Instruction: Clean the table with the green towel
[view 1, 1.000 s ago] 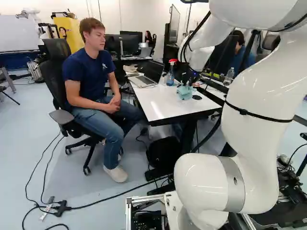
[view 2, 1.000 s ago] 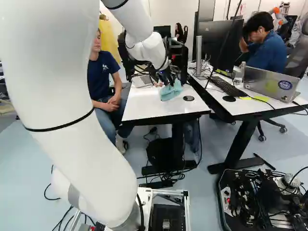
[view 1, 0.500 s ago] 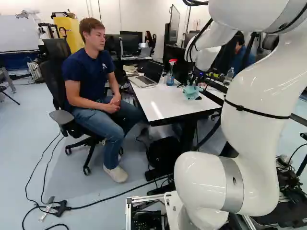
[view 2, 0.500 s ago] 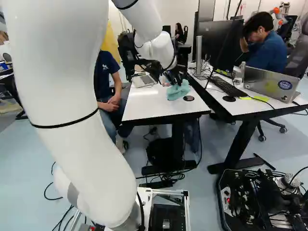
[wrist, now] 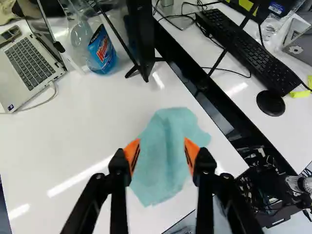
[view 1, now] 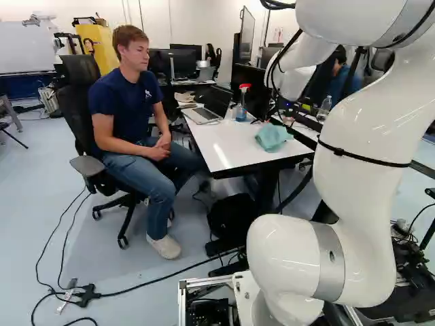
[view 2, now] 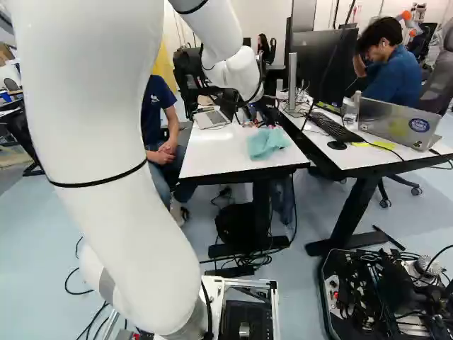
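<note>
Above the far right part of the white table [view 2: 212, 157], my gripper [view 2: 266, 108] is raised in the right base view, small and dark there. The green towel [view 2: 266, 142], light teal, lies crumpled on the tabletop below it, near the table's right edge; the left base view also shows the towel [view 1: 273, 137]. In the wrist view my gripper [wrist: 162, 148] stands open, its orange-padded fingers wide apart over the towel [wrist: 169, 127]. Neither finger grips the cloth, which spreads loosely beneath and past the fingertips.
A spray bottle [wrist: 101, 52] and an open laptop [wrist: 30, 64] stand on the table's far side, a dark monitor stand [wrist: 141, 39] beside the bottle. The adjoining desk holds a keyboard [wrist: 248, 51], a mouse [wrist: 270, 103] and another laptop [view 2: 400, 126]. A person sits close by the table's left side.
My gripper has opened and let go of the towel. Before that, arm and towel shifted rightward together across the table. The towel now lies flatter and wider.
</note>
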Available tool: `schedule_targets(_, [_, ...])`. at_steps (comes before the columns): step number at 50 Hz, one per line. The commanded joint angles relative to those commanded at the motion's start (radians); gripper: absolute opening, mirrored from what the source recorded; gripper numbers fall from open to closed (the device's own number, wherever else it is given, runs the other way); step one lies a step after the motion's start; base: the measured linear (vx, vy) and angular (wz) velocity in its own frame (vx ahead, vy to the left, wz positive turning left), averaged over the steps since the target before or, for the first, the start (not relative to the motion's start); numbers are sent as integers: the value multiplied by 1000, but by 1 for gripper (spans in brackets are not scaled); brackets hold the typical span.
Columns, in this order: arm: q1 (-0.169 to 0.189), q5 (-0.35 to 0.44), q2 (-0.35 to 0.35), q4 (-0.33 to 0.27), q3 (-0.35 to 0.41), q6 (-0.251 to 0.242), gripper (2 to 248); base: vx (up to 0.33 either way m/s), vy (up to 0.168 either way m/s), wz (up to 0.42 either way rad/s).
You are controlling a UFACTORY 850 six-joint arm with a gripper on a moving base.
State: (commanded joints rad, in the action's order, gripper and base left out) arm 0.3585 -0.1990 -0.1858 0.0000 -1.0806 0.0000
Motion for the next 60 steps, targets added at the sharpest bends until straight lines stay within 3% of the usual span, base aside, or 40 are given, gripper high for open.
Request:
schedule_targets(3, [0,0,0,0,0,0,138,0,0,0])
schedule_targets(4, [0,0,0,0,0,0,174,0,0,0])
schedule_targets(8, [0,0,0,0,0,0,174,0,0,0])
schedule_targets(9, [0,0,0,0,0,0,211,0,0,0])
schedule_targets(13, [0,0,0,0,0,0,211,0,0,0])
schedule_targets(14, [0,0,0,0,0,0,245,0,0,0])
schedule_targets(60, [-14,0,24,0,27,0,247,0,0,0])
